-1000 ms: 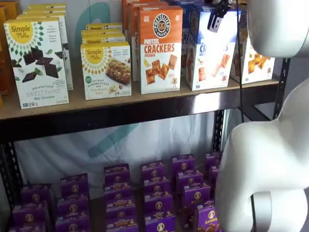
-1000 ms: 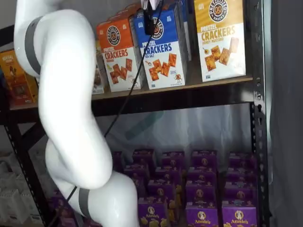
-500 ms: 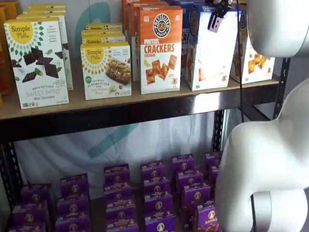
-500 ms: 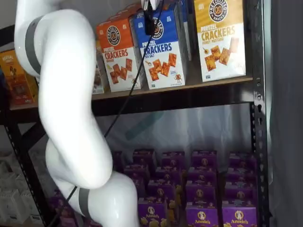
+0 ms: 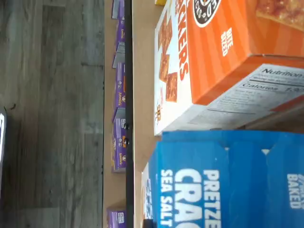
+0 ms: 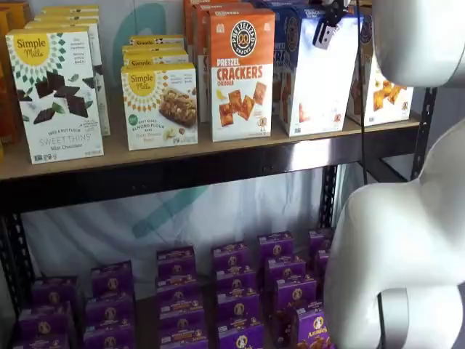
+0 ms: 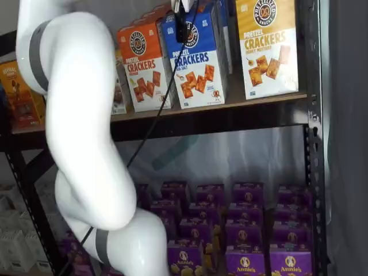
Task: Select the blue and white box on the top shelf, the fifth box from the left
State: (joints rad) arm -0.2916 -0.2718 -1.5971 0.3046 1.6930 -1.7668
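the top shelf [image 6: 218, 156] carries upright cracker and cookie boxes [image 6: 54, 91]

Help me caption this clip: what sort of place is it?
Likely a mock grocery shelf for picking trials: boxed crackers such as the blue and white box on the top shelf, purple boxes below, a backdrop sheet behind.

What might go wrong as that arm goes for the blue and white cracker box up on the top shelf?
The gripper hangs in front of the tall blue and white pretzel cracker box, whose front face washes out in a shelf view; whether its fingers are open is unclear, so a grab may miss. The orange cheddar cracker box stands right beside it and might get nudged. The target sits near the tan wooden top shelf's front edge; a bump may tip it off.
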